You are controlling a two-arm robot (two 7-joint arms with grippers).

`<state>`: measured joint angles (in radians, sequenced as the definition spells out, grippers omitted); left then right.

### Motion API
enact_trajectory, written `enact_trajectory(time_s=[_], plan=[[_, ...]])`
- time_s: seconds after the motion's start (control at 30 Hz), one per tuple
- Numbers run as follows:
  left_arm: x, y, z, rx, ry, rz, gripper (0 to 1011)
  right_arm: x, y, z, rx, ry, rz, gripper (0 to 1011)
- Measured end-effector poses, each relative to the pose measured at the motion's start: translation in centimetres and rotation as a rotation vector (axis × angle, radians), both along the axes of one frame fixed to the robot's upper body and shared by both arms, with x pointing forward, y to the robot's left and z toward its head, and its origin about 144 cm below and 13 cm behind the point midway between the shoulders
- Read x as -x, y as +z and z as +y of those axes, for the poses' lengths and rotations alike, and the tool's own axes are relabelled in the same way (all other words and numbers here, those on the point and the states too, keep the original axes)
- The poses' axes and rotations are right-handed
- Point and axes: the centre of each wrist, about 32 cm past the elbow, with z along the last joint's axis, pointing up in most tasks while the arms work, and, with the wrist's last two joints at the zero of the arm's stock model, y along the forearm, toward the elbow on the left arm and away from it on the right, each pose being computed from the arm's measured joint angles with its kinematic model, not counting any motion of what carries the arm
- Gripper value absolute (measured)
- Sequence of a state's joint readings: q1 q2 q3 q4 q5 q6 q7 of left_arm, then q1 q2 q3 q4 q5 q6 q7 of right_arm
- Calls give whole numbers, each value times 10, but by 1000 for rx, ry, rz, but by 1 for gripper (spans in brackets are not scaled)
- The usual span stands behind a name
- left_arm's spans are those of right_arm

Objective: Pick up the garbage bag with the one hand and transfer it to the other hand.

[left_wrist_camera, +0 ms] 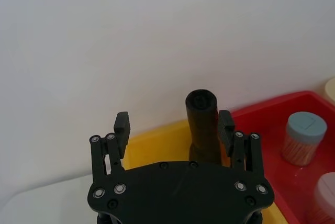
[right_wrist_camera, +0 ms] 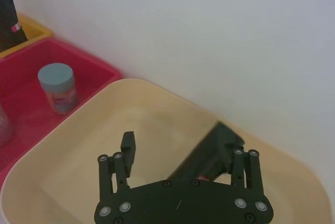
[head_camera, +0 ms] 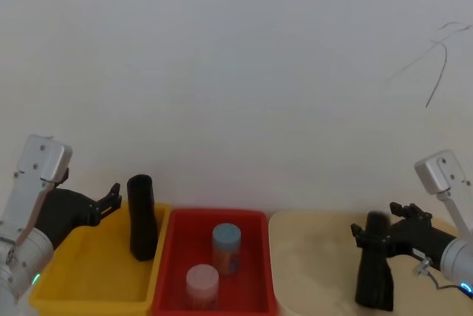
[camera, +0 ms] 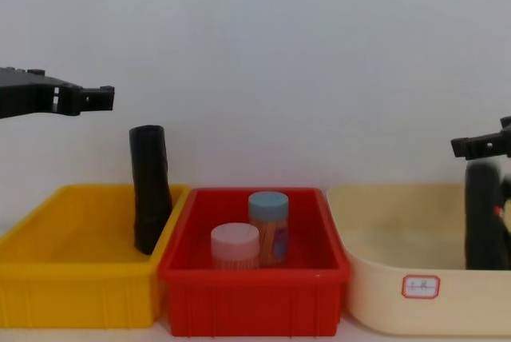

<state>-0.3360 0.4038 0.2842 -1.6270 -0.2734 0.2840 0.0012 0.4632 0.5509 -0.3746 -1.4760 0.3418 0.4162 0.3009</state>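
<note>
Jaws spread and empty on both arms. Thick black plastic garbage bag point(head_camera: 373, 272): stands near-upright in the beige plastic bin point(head_camera: 310, 257), lumpy end down, long axis vertical. Its upper end is just beside the right gripper point(right_wrist_camera: 178, 145), off-centre toward one finger. Left gripper point(left_wrist_camera: 174, 119): well apart, facing a slimmer black roll point(head_camera: 140, 220) in the yellow plastic bin point(head_camera: 96, 272).

The garbage bag point(head_camera: 374, 272) is a thick black roll with a small red mark. It stands up on its fat, lumpy end in the cream tub point(head_camera: 310, 257) on the right. The right gripper point(right_wrist_camera: 180, 144) is open, with its fingers up by the top of the bag, and the left gripper point(head_camera: 115, 199) is open too, way over on the left side, well apart from the bag.
</note>
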Motion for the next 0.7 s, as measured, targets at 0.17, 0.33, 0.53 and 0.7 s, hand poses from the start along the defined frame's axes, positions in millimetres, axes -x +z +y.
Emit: enact_trajectory(time_s=[0.17, 0.33, 0.53, 0.7], plan=[[-1, -2, -1, -6, 18, 0, 1003, -1, 0, -2, 3, -5, 0, 1001], [-1, -3, -1, -11, 29, 1, 1003, -1, 1, -2, 3, 1, 0, 1001], [-2, -4, -2, -13, 36, 1, 1003, -1, 1, 1, 4, 36, 4, 1002], [-2, -5, -2, -15, 41, 1, 1003, -2, 2, 7, 9, 91, 14, 1001]])
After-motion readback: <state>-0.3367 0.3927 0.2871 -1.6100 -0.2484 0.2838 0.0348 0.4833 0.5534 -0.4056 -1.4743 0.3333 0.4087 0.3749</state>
